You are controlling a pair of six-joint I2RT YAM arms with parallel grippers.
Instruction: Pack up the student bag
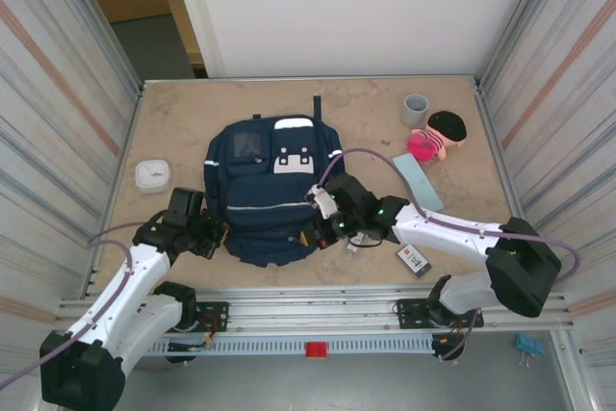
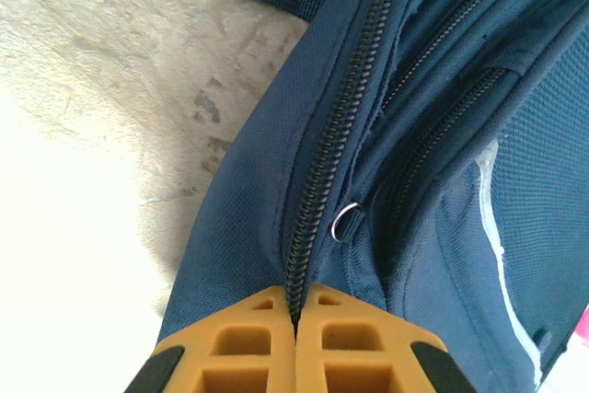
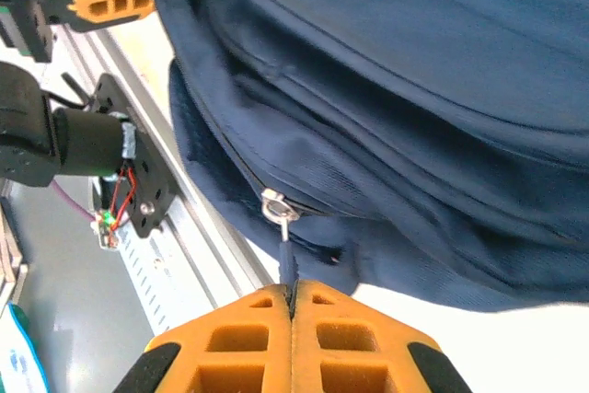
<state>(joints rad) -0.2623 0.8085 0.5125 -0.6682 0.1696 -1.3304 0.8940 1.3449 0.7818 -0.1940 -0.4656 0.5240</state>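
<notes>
Student bag (image 1: 274, 190): left tool (image 2: 296, 308), 8 o'clock, is pinching the zipper seam (image 2: 324, 158); right tool (image 3: 293, 299), 5 o'clock, is clamping the thin pull tab (image 3: 286, 260), likely slipping out if tugged.

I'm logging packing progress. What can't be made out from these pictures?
Inside of the student bag: all views, covered by its own fabric.
How much zip seam the left gripper pinches: left wrist view, hidden between shut pads.
End of the zip pull in the right gripper: right wrist view, same.
Print on the small box: top view, too small.
</notes>
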